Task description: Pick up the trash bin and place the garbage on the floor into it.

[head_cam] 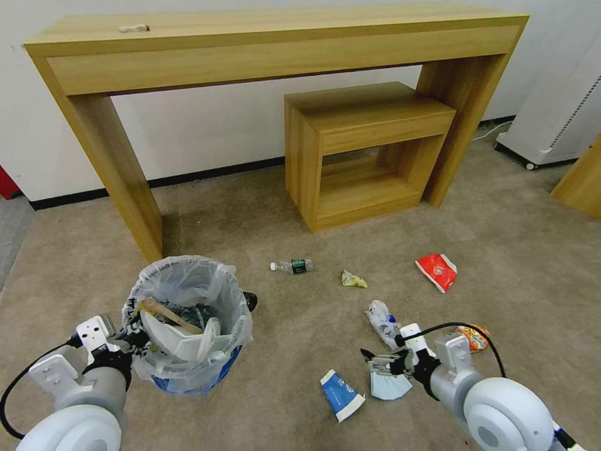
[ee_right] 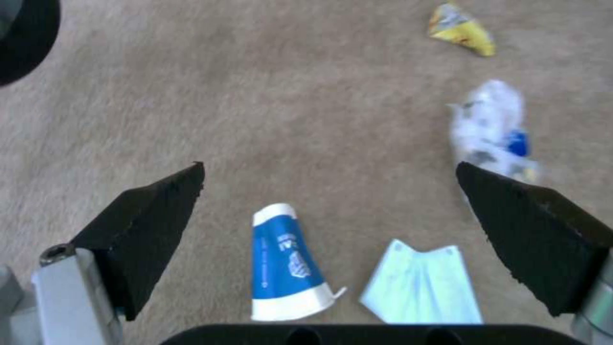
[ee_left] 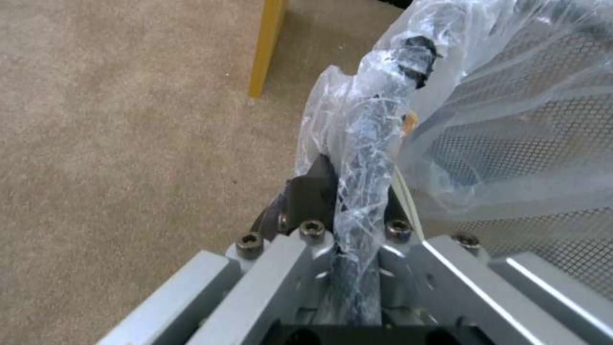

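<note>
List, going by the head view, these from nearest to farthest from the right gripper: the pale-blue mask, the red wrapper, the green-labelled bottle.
From the right gripper, open above the carpet:
1. Pale-blue mask, on the floor right beside it.
2. Red wrapper, farther out towards the robot's right.
3. Green-labelled bottle, farthest, out ahead and to the left, near the small wooden shelf.

Upright lined trash bin (head_cam: pixel 188 326) holding slippers, garbage (head_cam: pixel 341 393) scattered on floor (head_cam: pixel 300 351)
</note>
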### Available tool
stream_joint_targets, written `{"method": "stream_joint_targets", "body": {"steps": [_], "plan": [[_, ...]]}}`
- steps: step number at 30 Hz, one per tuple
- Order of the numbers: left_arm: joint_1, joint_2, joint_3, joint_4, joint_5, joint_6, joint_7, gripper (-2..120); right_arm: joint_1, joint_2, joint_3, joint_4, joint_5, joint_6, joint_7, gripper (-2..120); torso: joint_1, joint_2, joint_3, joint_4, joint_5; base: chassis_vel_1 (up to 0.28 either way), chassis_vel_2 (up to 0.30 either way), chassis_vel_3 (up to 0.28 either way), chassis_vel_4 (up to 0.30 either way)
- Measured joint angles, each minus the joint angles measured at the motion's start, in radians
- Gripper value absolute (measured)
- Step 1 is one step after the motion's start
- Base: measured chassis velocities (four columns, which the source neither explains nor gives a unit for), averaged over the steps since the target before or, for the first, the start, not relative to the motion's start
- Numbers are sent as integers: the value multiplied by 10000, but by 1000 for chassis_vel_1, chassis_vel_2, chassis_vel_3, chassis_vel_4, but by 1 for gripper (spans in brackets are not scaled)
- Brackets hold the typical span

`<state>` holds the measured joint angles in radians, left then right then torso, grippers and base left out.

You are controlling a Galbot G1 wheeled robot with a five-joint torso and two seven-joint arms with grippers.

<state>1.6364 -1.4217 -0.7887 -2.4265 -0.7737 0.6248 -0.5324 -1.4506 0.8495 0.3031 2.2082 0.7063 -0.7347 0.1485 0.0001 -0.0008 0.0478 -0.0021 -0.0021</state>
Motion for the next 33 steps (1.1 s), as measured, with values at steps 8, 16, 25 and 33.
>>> {"method": "stream_joint_targets", "body": {"steps": [8,16,25,33], "plan": [[169,-28,-79,-186,84,66,-24,1,1172,270,-1450,-1561,-491,-5,208,100,0,1,0,1,2,0,0,0,0],[204,-119,-29,-188,241,70,-38,1,1976,459,-1818,-3086,-1815,-33,-1477,100,0,0,1,0,1,0,0,0,0],[174,-247,69,-124,396,72,-57,1,3014,783,-2298,-4293,-2978,-28,-4509,100,0,1,1,0,-1,0,0,0,0],[151,-285,69,-48,449,66,-60,1,3594,1299,-3059,-5727,-3406,-22,-4773,100,0,0,1,1,2,0,0,0,0]]}}
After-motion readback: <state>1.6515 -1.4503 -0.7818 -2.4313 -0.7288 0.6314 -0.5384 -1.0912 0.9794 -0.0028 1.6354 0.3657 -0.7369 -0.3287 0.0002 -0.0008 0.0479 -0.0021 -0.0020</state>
